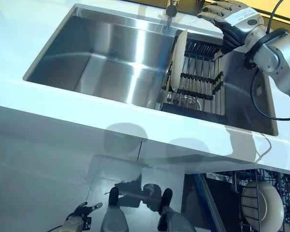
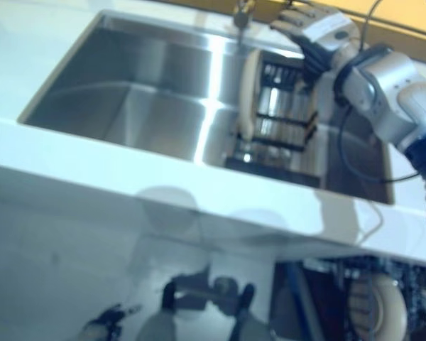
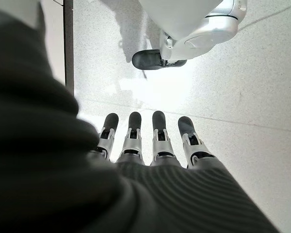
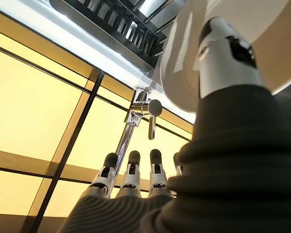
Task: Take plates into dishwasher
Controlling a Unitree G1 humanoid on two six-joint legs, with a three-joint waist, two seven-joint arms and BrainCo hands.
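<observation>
A white plate (image 1: 178, 60) stands on edge at the left end of a black drying rack (image 1: 203, 79) inside the steel sink (image 1: 111, 58). My right hand (image 1: 230, 17) hovers above the rack's far end, to the right of the plate, open with straight fingers (image 4: 131, 177) and holding nothing. In the right wrist view the plate (image 4: 182, 63) shows close beside the thumb, apart from it. My left hand (image 1: 77, 217) hangs low near the floor, open and empty, its fingers (image 3: 136, 141) straight. A second white plate (image 1: 263, 205) sits in the dishwasher basket (image 1: 286, 186) at the lower right.
A chrome faucet (image 1: 171, 9) rises behind the sink, just left of my right hand. The white countertop (image 1: 135, 121) runs along the sink's front edge. The open dishwasher lies below the counter to the right. Yellow window panes (image 4: 34, 111) sit behind the faucet.
</observation>
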